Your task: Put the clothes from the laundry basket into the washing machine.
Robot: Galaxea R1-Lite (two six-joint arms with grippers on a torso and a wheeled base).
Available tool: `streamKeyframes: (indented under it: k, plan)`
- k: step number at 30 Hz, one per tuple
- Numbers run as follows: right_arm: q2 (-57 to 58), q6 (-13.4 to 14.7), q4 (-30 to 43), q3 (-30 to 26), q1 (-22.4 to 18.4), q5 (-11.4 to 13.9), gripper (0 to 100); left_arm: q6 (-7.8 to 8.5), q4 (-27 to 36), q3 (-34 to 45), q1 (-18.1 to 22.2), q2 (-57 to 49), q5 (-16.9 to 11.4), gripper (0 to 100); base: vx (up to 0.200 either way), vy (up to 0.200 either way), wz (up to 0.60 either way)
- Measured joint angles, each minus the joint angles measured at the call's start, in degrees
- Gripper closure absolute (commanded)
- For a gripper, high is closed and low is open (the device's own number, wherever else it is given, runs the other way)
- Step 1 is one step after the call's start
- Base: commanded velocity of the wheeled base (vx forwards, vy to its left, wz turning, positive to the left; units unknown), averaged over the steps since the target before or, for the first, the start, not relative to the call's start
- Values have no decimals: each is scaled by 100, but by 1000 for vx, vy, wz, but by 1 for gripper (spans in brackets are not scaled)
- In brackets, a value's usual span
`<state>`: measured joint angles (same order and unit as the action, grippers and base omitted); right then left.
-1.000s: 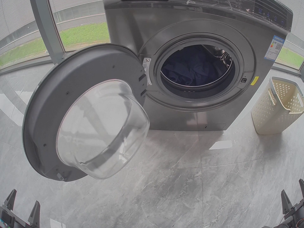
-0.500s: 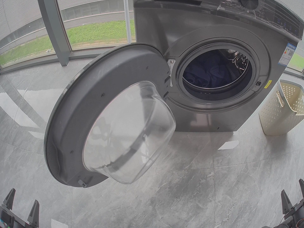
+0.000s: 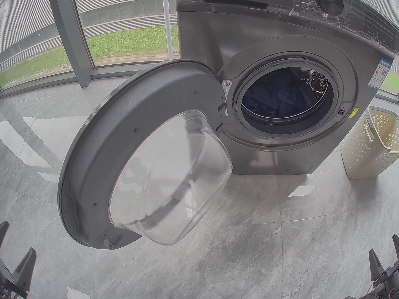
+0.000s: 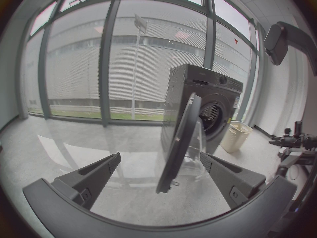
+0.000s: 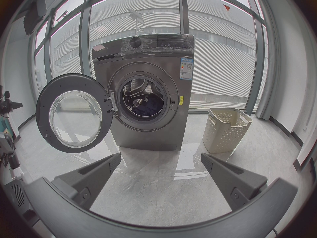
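- We are seeing the left pincer (image 4: 159, 156) and the right pincer (image 5: 160, 157) low above the floor (image 3: 257, 246), well back from the washing machine (image 3: 232, 34). Both have their fingers spread apart and are carrying nothing.
- The door (image 3: 137, 100) is hanging wide open on our left. Dark blue clothes (image 3: 278, 94) are lying inside the drum.
- The laundry basket (image 5: 226, 129) is standing on the floor near the machine, on our right. No garment is showing above its rim, and its bottom is hidden.
- Hazard: the open door is standing between the left arm and the drum, so a direct left-arm reach would likely be striking its glass bowl.
- Hazard: the basket looks light, so a pincer snagging its rim would likely be tipping it.
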<state>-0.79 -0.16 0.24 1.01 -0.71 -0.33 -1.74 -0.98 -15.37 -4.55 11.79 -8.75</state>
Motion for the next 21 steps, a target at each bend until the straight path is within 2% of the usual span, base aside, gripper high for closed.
streamKeyframes:
  k: [4, 7, 10, 17, 21]
  plan:
    - [-2, 0, 2, 0, 0, -2, 0, -115, -123, -182, -241, 695, -351, 0, 0, 0, 0]
    - [-2, 0, 2, 0, 0, -2, 0, -217, -428, -356, -429, 1425, -670, 0, 0, 0, 0]
    - [-2, 0, 2, 0, 0, 0, 0, -263, -761, -489, -534, 2026, -868, 0, 0, 0, 0]
    - [-5, 0, 0, 0, 0, -2, 0, -343, -1810, -763, -942, 3374, -1090, 0, 0, 0, 0]
    - [-5, 2, 2, 0, 0, 0, 0, -594, -2035, -898, -1607, 3816, -1119, 0, 0, 0, 0]
